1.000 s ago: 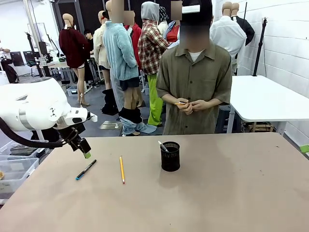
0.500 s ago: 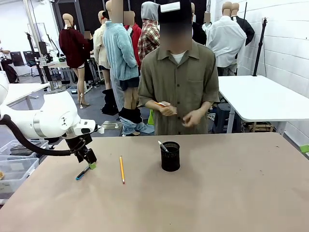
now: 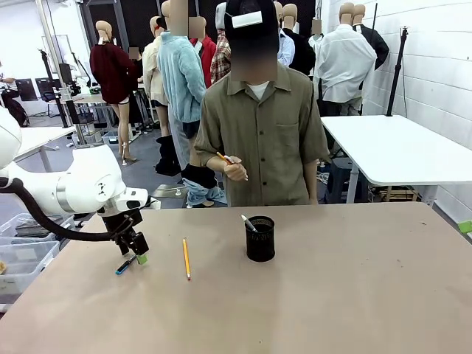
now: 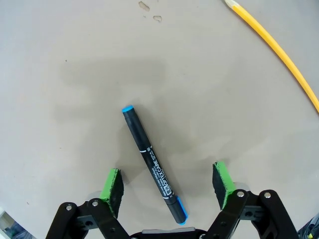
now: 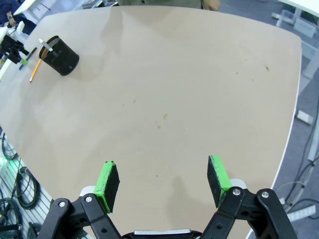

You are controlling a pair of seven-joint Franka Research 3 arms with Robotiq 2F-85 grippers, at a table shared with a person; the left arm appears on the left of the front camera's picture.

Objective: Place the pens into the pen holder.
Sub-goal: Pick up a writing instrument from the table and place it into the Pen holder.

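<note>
1. Where the table's left edge runs close by, my left fingers hang low and spread, one green pad on each side of a dark marker pen with blue ends. Neither pad touches it.
2. That pen lies flat on the beige table, with one blue end reaching back between my pads.
3. A yellow wooden pencil lies flat too, apart from the marker, between it and the holder, its length running toward the far edge.
4. The small black wire-mesh cylindrical pen holder stands upright midway along the table, nearer the far edge than the near one. A pale whitish pen leans inside it, its top poking over the rim.
5. My right fingers are spread wide above bare table, nothing between them, well apart from the holder.
6. Beyond the far edge a person stands, one hand raised to the chest and pinching a thin orange stick.
</note>
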